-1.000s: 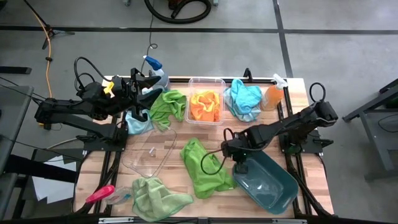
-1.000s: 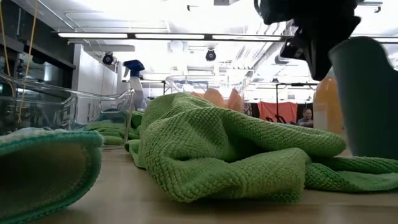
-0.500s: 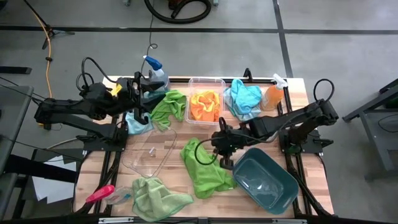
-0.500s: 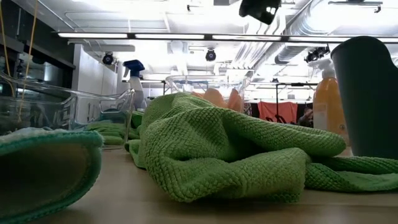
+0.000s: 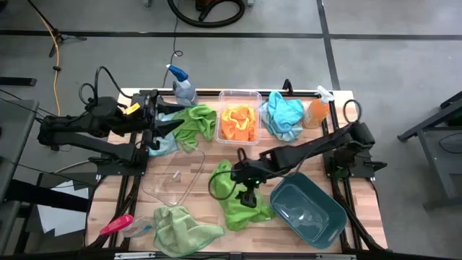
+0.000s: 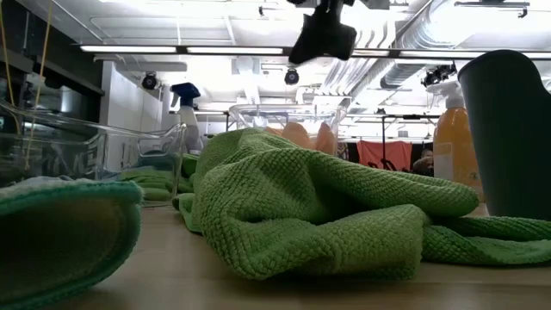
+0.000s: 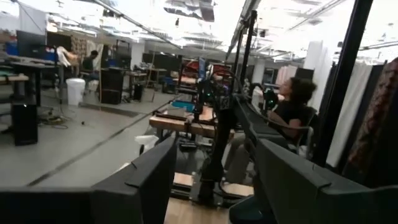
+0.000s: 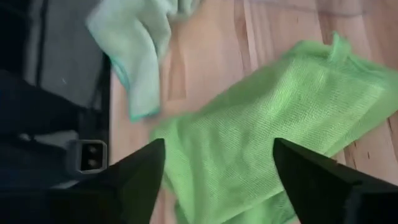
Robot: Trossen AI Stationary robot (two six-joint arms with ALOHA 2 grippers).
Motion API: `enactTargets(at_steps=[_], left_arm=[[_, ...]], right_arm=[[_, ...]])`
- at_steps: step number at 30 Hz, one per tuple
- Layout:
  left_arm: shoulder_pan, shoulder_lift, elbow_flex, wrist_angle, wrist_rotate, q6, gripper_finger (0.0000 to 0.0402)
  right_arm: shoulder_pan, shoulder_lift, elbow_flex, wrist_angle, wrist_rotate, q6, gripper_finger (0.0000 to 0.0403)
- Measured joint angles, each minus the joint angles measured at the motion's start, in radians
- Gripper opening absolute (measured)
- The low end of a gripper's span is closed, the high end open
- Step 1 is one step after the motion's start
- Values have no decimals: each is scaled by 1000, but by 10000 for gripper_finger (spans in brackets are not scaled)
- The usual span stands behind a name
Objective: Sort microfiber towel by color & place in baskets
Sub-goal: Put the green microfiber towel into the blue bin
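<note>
A lime green towel (image 5: 234, 206) lies bunched on the middle of the table. My right gripper (image 5: 244, 189) hangs above it, open, with the towel between and beyond its fingers in the right wrist view (image 8: 217, 180). Orange towels (image 5: 238, 123) sit in the clear deep tub (image 5: 240, 95). Another green towel (image 5: 196, 121) and a light blue one (image 5: 160, 144) lie at the far left, and my left gripper (image 5: 172, 121) hovers open above them. A light blue towel (image 5: 283, 115) lies at the far right, and a pale green one (image 5: 184, 230) near the front edge. The teal basin (image 5: 307, 211) and the clear shallow dish (image 5: 173, 177) hold no towel.
A blue-topped spray bottle (image 5: 180, 81) stands at the far edge, and an orange one (image 5: 317, 110) at the far right. A pink-handled tool (image 5: 115, 225) lies at the near left corner. A person sits beyond the table (image 7: 292, 106).
My right gripper has gone from the teal basin's rim toward the table's left and now hangs over the middle green towel. My left gripper has tipped up toward level and shifted a little toward the near edge. The towels lie as before.
</note>
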Motion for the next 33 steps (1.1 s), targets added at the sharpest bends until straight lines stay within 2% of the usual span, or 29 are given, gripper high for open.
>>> enactTargets(at_steps=[3,8,13,21,23,25,27,29,30,31,33], left_arm=[[0,-26,0,-29,-2,15,209],[0,-47,0,-52,-3,21,209],[0,-48,0,-57,-3,15,209],[0,-41,0,-45,-11,-77,209],[0,-32,0,-27,-19,-99,209],[0,-22,0,-7,-22,-126,209],[0,-7,0,10,-22,-152,209],[0,9,0,34,-22,-185,209],[0,17,0,46,-22,-205,209],[0,24,0,55,-22,-222,209],[-1,41,0,68,-22,-257,209]], right_arm=[[6,79,67,-82,40,-30,327],[13,195,165,-189,138,-14,336],[31,292,194,-184,146,-12,337],[55,444,202,-204,178,-25,330],[64,464,204,-221,211,-25,306],[71,469,206,-238,241,-30,257],[78,456,203,-256,273,-36,176],[80,418,195,-271,304,-61,71],[79,394,190,-283,314,-85,40],[77,366,186,-307,341,-101,27],[68,286,186,-317,420,-101,31]])
